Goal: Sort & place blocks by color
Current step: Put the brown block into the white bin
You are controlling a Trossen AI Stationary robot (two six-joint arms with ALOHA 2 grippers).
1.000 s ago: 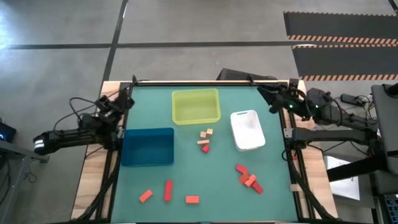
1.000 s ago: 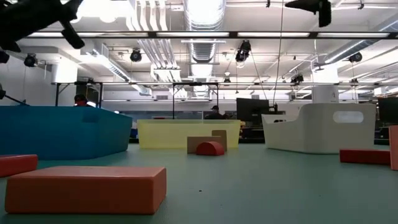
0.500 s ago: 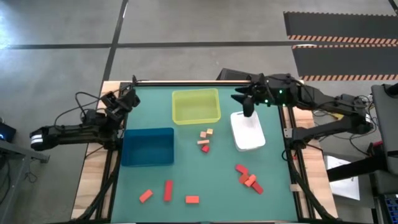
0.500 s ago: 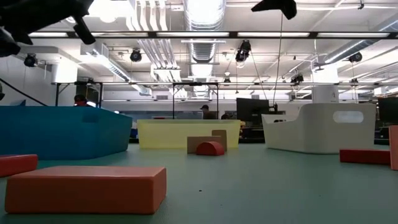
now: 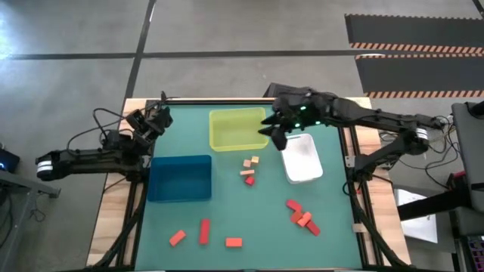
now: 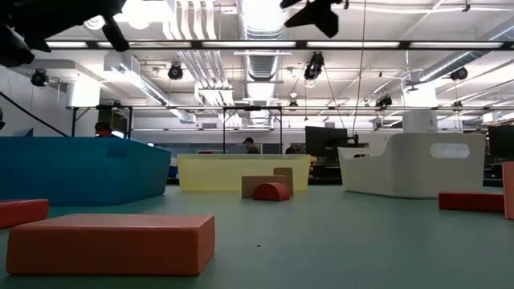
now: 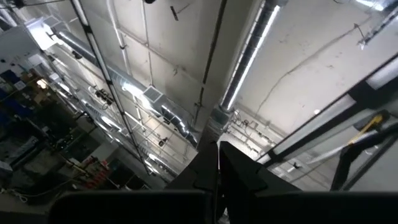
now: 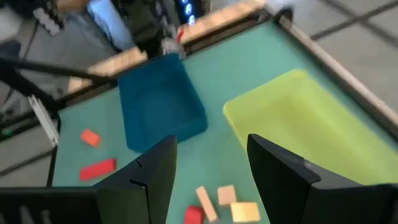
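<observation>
- Blocks, small wooden pieces in red, orange and tan (image 5: 301, 217), lie scattered along the desk's near edge and at its centre.
- Right gripper (image 5: 273, 133), fingers apart, hangs between the yellow-green plastic tray (image 5: 238, 129) and the white tray (image 5: 301, 157).
- Left gripper (image 5: 160, 119), fingers together, waits at the far left corner.

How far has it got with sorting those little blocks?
Nothing looks sorted yet: the blue tray, yellow-green tray and white tray hold no blocks. The right gripper is open and empty, above the table between the yellow-green and white trays. The left gripper waits at the table's edge. All blocks lie loose.
</observation>
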